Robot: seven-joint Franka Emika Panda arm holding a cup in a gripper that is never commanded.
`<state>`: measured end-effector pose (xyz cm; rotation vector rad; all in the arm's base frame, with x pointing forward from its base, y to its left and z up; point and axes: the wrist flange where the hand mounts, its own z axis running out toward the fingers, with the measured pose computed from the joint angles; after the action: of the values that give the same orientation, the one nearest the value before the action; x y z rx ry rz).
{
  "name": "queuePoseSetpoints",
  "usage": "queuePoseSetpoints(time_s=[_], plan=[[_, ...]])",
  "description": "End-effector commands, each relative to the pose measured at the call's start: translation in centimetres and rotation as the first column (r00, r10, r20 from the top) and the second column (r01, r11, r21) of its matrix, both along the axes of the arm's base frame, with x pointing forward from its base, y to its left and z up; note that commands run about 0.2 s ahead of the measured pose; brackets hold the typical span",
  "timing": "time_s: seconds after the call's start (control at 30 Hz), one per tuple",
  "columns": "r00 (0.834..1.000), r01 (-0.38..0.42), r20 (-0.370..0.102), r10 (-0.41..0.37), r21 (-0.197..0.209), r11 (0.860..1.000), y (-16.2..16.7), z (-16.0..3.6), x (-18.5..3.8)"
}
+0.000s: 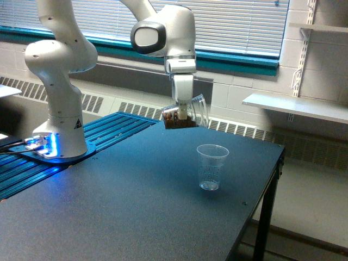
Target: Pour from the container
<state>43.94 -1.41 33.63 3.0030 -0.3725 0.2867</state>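
Gripped tight in the claw (183, 113) was the glass (186, 113), held up in the air and tipped on its side. Brown stuff was seen inside it. Below and toward the exterior view's right, a plastic cup (211, 167) was stood upright on the dark table (109, 217).

Soft, slightly blurry daylight through blinds (239, 22); blue base glow (46, 145).
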Motion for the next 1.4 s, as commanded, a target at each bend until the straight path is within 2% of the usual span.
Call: queuePoseSetpoints(time_s=[0.03,0.63,0.97,1.4], plan=[[1.000,0.012,-0.009,-0.012,-0.029,1.000,0.0,0.8,0.8],[0.998,-0.009,-0.061,0.003,-0.112,0.994,1.2,0.4,1.9],[0.995,-0.043,-0.097,0.027,-0.175,0.984,1.9,0.8,2.1],[0.989,-0.080,-0.138,0.051,-0.214,0.974,2.8,1.1,2.2]])
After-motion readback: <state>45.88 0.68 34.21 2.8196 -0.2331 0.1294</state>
